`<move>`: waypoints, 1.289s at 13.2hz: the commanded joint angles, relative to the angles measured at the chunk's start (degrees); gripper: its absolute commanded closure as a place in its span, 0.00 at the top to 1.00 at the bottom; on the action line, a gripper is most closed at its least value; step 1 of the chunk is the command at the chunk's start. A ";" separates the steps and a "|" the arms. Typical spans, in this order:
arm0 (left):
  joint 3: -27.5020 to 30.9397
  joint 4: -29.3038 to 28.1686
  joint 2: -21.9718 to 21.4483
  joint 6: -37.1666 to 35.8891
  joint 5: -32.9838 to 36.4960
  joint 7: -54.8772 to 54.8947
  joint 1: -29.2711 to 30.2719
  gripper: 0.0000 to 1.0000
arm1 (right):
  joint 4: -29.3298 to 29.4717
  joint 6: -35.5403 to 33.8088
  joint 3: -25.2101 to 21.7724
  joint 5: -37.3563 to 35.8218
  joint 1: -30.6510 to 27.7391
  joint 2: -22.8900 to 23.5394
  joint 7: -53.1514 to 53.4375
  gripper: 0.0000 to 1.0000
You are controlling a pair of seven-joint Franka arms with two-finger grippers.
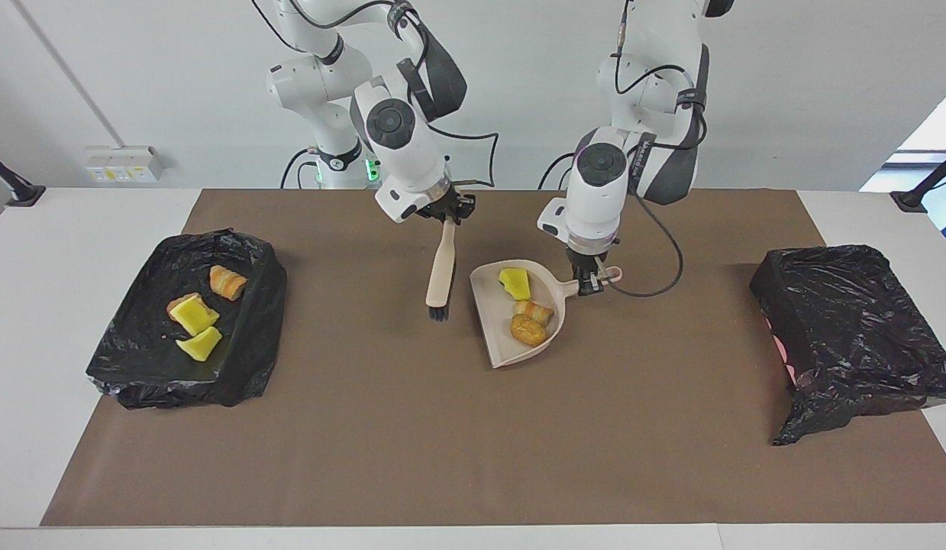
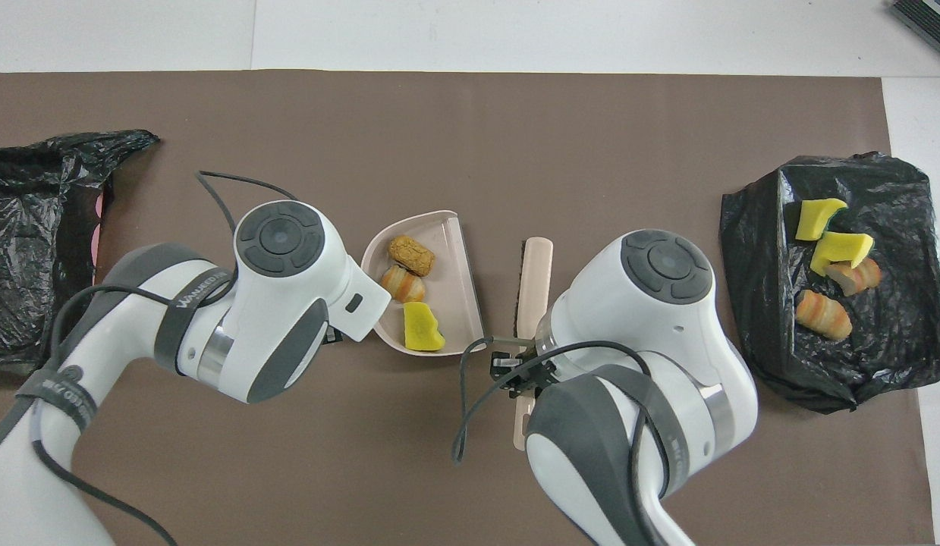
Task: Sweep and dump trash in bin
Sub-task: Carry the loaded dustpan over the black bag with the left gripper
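My left gripper (image 1: 592, 282) is shut on the handle of the beige dustpan (image 1: 494, 325), holding it level over the middle of the brown mat. In the pan (image 2: 456, 250) lie three pieces of trash: a yellow foam chunk (image 1: 514, 283), a striped croissant lump (image 1: 534, 311) and a brown bread lump (image 1: 528, 330). My right gripper (image 1: 445, 217) is shut on the beige brush (image 1: 440, 273), which hangs bristles down beside the pan and apart from it. The overhead view shows the brush (image 2: 535, 280) in the right gripper (image 2: 524, 370); there the left arm's wrist hides the left gripper.
A black-bagged bin (image 1: 247, 336) at the right arm's end of the table holds several trash pieces (image 1: 194, 315). A second black-bagged bin (image 1: 847, 328) stands at the left arm's end. Brown mat (image 1: 457, 443) covers the table between them.
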 commanded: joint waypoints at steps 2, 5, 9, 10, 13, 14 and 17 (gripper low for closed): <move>-0.22 1.89 -4.76 -4.30 0.13 6.24 9.06 0.00 | -7.06 1.98 0.24 -1.27 5.35 -5.62 3.37 0.00; -0.22 5.68 -4.77 -7.12 0.13 7.91 16.45 0.00 | -11.89 3.21 0.24 -1.18 8.24 -5.99 3.37 0.00; -0.05 11.21 -3.28 -7.21 0.13 17.22 27.34 0.00 | -17.70 9.88 0.32 -1.09 11.25 -5.38 6.87 0.00; -0.05 12.53 -2.40 -7.21 0.13 19.93 30.50 0.00 | -17.98 11.20 0.41 -1.09 12.04 -3.89 7.67 0.00; -0.05 21.47 2.42 -8.78 0.39 26.45 40.25 0.00 | -18.42 16.39 0.41 -1.09 15.64 -0.02 9.70 0.00; -0.05 24.29 4.18 -9.32 0.57 29.68 43.68 0.00 | -18.42 16.40 0.41 -1.18 15.73 -0.01 9.35 0.00; -0.05 32.56 8.93 -8.79 5.28 40.86 49.33 0.00 | -18.50 16.31 0.41 -1.18 15.74 -0.01 9.08 0.00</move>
